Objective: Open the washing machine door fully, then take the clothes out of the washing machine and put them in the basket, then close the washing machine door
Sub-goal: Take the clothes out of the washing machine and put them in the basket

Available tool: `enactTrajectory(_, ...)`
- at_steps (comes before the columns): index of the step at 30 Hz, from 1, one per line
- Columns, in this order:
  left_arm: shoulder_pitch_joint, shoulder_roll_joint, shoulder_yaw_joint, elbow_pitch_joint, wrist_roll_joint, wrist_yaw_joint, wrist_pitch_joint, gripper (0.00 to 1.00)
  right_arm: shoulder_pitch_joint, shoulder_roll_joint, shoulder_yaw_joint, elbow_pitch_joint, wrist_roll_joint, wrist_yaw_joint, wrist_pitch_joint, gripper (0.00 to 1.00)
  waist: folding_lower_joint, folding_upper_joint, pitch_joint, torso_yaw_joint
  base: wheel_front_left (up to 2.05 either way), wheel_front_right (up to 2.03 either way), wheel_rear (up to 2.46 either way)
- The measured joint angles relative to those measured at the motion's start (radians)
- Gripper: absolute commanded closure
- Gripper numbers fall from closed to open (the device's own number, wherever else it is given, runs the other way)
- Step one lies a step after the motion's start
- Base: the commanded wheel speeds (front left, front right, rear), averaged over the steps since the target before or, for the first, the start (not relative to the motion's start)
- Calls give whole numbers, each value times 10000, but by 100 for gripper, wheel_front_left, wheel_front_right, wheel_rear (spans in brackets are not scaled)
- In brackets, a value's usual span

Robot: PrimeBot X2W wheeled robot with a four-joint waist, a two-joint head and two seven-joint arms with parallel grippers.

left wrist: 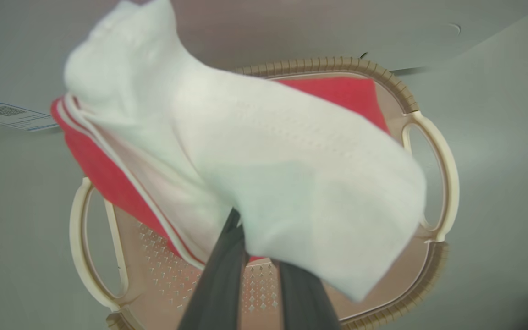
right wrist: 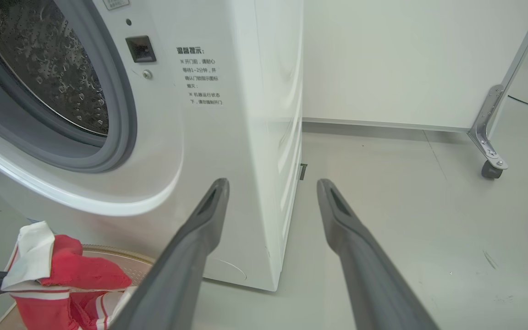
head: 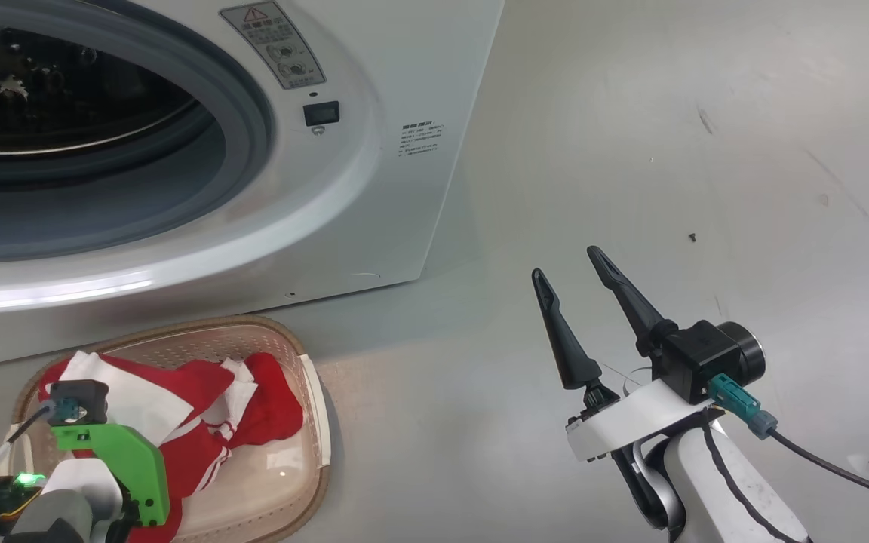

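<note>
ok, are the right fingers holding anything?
No, the right fingers stand wide apart with nothing between them, beside the washing machine.

Looks like a lab or test room: big white front-loading washing machine standing free on a bare, scuffed grey floor, plain white wall behind, plus a silver metal frame leg on a small caster wheel.

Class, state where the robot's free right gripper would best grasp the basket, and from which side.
Probably the loop handle at the end of the basket nearer the right gripper, from above, one finger through the loop: it is a thin bar, free of the clothes.
</note>
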Motion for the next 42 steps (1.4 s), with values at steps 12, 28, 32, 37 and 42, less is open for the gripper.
enactTrajectory(12,-540,606,146,96,119,173,222,100,-438,0,274,-242,284,-174,0,0,0,0,1019,-671,0,0,0)
enactTrajectory(28,-669,545,155,1129,199,456,748,100,-726,8,458,-318,418,-372,0,0,0,0,1822,-1403,0,0,0)
enactTrajectory(32,-673,497,234,1373,146,493,884,100,-736,10,508,-322,422,-460,0,0,0,0,1873,-1434,0,0,0)
enactTrajectory(37,-692,493,257,1595,90,481,1049,100,-743,12,512,-320,422,-531,0,0,0,0,1898,-1430,0,0,0)
enactTrajectory(42,-774,418,420,1685,-213,481,1072,100,-787,12,529,-316,422,-573,0,0,0,0,1893,-1373,0,0,0)
